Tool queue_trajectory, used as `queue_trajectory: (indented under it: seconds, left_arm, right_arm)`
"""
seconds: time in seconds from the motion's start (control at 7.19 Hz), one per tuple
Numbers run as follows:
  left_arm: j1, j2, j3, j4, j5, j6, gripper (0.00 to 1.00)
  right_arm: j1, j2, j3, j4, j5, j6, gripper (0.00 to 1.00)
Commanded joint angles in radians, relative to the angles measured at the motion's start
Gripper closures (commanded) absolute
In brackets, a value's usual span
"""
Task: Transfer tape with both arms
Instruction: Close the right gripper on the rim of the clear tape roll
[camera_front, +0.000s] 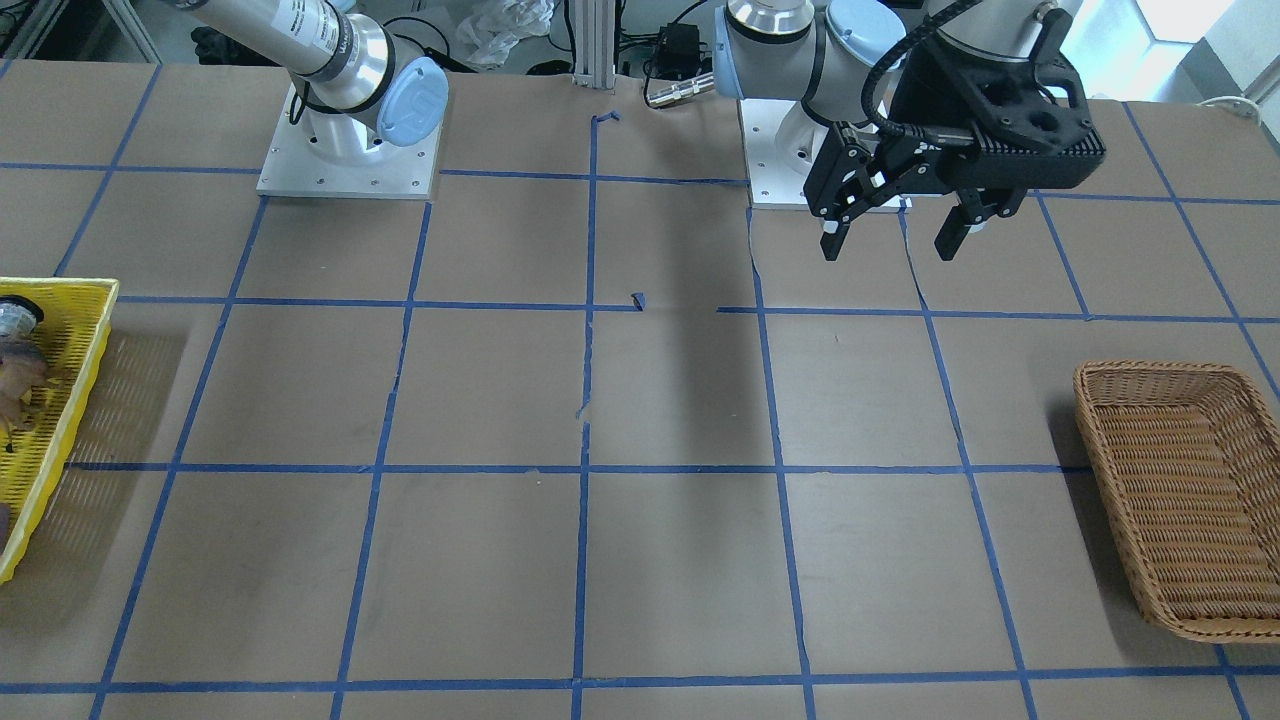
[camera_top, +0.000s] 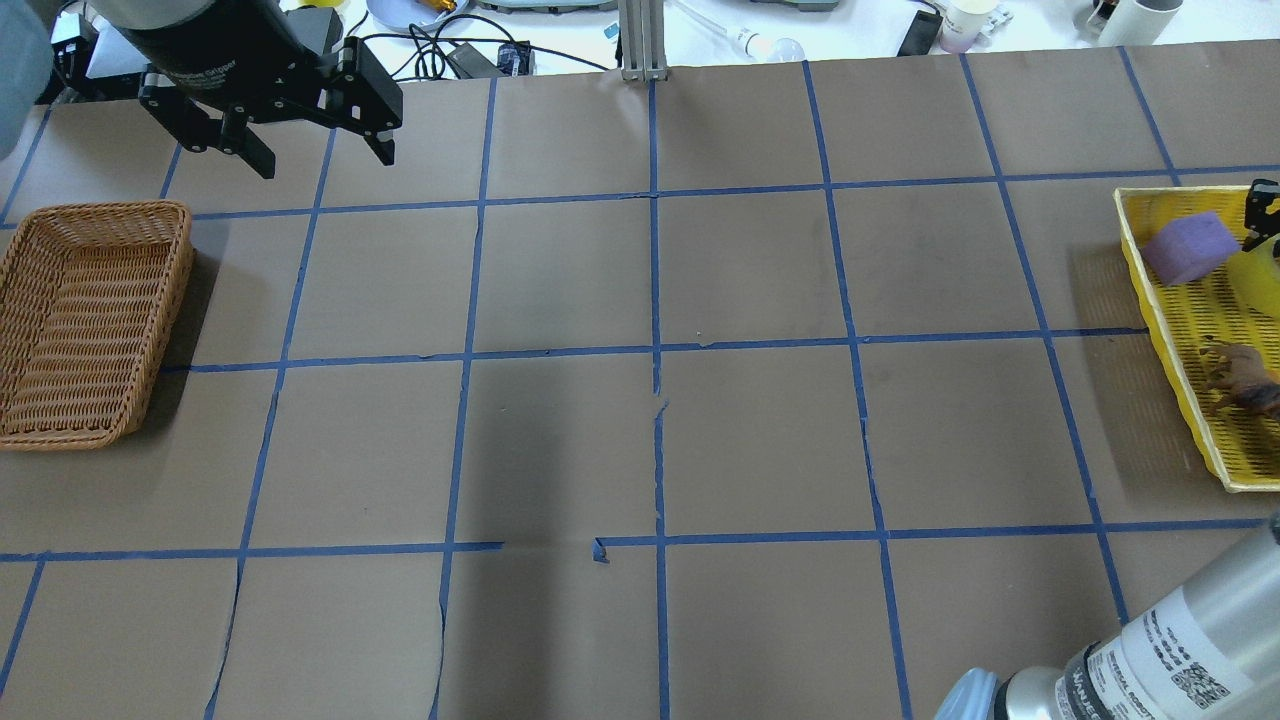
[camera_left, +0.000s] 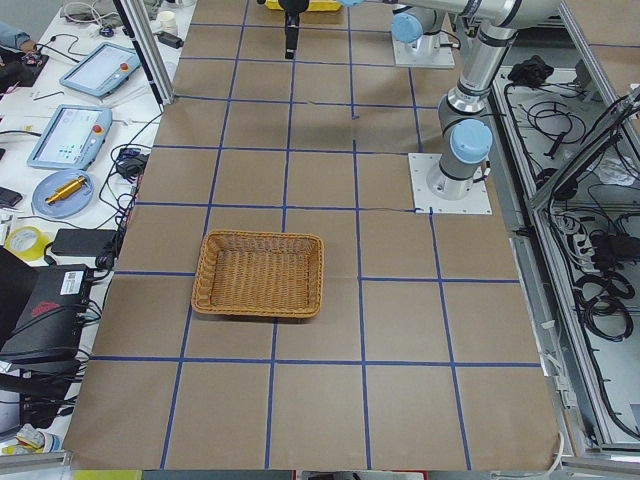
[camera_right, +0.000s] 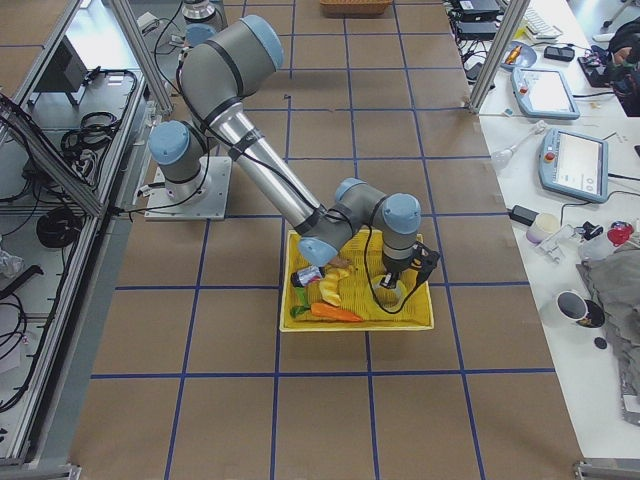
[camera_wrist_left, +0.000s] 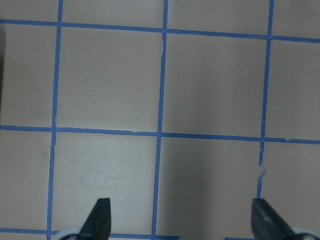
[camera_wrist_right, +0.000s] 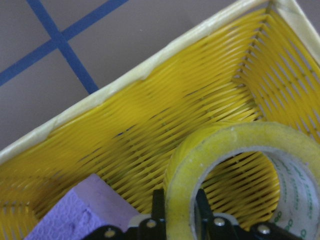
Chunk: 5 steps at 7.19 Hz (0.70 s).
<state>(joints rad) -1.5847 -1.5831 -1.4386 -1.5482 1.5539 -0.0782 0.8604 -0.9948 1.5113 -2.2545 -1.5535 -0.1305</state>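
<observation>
Currently I see right tool (camera_wrist_right: 180, 201) clamped on tape (camera_wrist_right: 225, 137) wall, one finger inside ring, one outside; roll within yellow tray (camera_wrist_right: 150, 125), beside purple block (camera_wrist_right: 85, 215); left tool (camera_front: 890, 238) spread wide over tabletop (camera_front: 680, 560), near basket (camera_front: 1160, 368).

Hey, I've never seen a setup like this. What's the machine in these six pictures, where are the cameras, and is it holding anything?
Two robot arms stand at a paper-covered table marked with blue tape lines. Four fixed cameras look from the front, overhead and each end; two ride on the wrists. The left gripper hangs open and empty near a wicker basket. The right gripper reaches into a yellow tray and pinches the wall of a yellow tape roll. A purple block and a toy animal lie there too.
</observation>
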Motion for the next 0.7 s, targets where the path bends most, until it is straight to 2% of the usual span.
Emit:
queue_trajectory:
  seconds: [0.0,0.28,0.56]
  left_arm:
    - [0.000,0.000,0.000,0.000,-0.002,0.000,0.00]
    - [0.000,0.002,0.000,-0.001,0.000,0.000,0.00]
    - [0.000,0.002,0.000,0.000,-0.002,0.000,0.00]
  right_arm:
    - [0.008,-0.095,-0.002,0.118,-0.010,0.000,1.00]
    - [0.070,-0.203,-0.002,0.234,-0.031,0.015,1.00]
    - [0.307,-0.228,0.000,0.288,-0.118,0.237,1.00]
